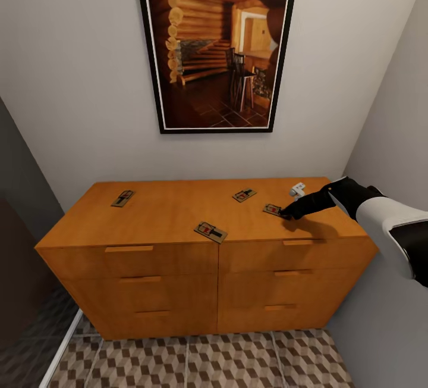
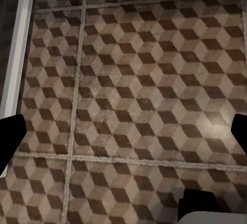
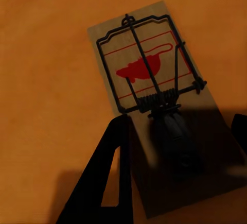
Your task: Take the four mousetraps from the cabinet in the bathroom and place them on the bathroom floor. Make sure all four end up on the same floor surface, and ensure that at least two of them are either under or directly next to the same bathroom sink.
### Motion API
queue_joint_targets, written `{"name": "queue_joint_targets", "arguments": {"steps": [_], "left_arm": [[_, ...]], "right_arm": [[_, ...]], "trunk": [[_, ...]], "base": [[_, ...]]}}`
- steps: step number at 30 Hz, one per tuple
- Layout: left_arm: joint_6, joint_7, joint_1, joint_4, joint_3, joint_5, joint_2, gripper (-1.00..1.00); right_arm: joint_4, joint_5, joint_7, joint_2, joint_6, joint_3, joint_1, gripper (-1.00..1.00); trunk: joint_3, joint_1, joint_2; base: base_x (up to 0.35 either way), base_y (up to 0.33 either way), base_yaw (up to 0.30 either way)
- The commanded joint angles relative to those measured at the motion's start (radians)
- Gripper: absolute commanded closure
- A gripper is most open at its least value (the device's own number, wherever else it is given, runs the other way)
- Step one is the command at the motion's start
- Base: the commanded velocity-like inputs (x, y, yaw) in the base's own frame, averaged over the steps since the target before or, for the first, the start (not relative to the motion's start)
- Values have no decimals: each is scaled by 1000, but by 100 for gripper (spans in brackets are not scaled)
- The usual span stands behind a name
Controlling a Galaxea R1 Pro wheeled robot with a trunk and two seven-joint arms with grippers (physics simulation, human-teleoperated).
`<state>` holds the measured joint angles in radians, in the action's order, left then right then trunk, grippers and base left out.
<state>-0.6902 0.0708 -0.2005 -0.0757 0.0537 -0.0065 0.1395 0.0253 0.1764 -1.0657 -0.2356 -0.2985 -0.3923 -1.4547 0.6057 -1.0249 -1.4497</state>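
The right gripper (image 1: 288, 214) was down at the right end of the cabinet (image 1: 178, 209) top, its tip at the right-hand edge of the rightmost mousetrap (image 1: 273, 209). From the right wrist camera that trap (image 3: 154, 95) lay flat on the wood, its long axis running straight out from the jaws, spring end close in, red mark further out. The jaws stood wide, one dark finger (image 3: 110, 177) beside the board's long edge, the other just peeking in at the frame's side, so the board sat between them and nothing was gripped yet. My read: the grab would turn on closing across the short width.

Three more traps lay on top: one far left (image 1: 123, 198), one near the front edge (image 1: 210, 231), one further back (image 1: 244, 194). The left arm's fingertips (image 2: 11, 131) showed well apart over the bathroom floor (image 2: 134, 80), holding nothing, so the right arm was clearly the nearer.
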Motion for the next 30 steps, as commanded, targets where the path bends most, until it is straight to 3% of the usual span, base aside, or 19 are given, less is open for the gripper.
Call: {"name": "queue_joint_targets", "arguments": {"steps": [1, 2, 3, 4, 24, 30], "left_arm": [[-6, 0, -2, -4, 5, -1, 0, -100], [-6, 0, -2, -4, 5, -1, 0, -100], [-6, 0, -2, -4, 4, -1, 0, -100], [-6, 0, -2, -4, 4, -1, 0, -100], [-6, 0, -2, -4, 4, -1, 0, -100], [-6, 0, -2, -4, 4, -1, 0, -100]], "right_arm": [[2, 18, -4, -1, -9, -31, 2, 100], [4, 18, -4, -1, -10, -30, 2, 100], [253, 20, -8, -19, -229, -25, 2, 100], [266, 20, -8, -20, -239, -25, 2, 100], [303, 22, -8, -21, -266, -25, 2, 100], [302, 22, -7, -21, -267, -25, 2, 100]], "trunk": [[1, 0, 0], [1, 0, 0], [1, 0, 0], [1, 0, 0], [1, 0, 0], [1, 0, 0]], "base": [[0, 0, 0], [0, 0, 0], [0, 0, 0], [0, 0, 0], [0, 0, 0], [-184, 0, 0]]}}
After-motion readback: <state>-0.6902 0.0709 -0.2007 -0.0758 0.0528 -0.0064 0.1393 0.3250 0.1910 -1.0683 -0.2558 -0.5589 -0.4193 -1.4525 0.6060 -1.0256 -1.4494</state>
